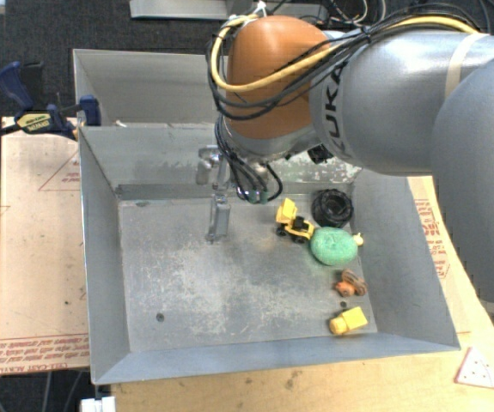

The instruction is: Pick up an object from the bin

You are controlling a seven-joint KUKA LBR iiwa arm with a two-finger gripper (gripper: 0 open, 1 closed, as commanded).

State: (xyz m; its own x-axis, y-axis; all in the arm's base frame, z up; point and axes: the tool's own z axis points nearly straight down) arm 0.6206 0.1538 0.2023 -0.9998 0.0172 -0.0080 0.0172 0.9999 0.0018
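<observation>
The gripper (218,233) is hanging over bare floor in the bin (186,299), upper middle; we are not seeing whether it is open or closed. Nearest, to its right, a yellow toy digger (294,222) is lying slantwise, upper left to lower right, touching a green lump (332,248), below a black ring (332,206).

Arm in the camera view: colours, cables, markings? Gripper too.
The arm is thick, rounded and silver-grey, with part of the black KUKA lettering on its side. An orange domed cover caps the wrist, and yellow and black cables loop round it. The gripper is slim grey metal.
</observation>
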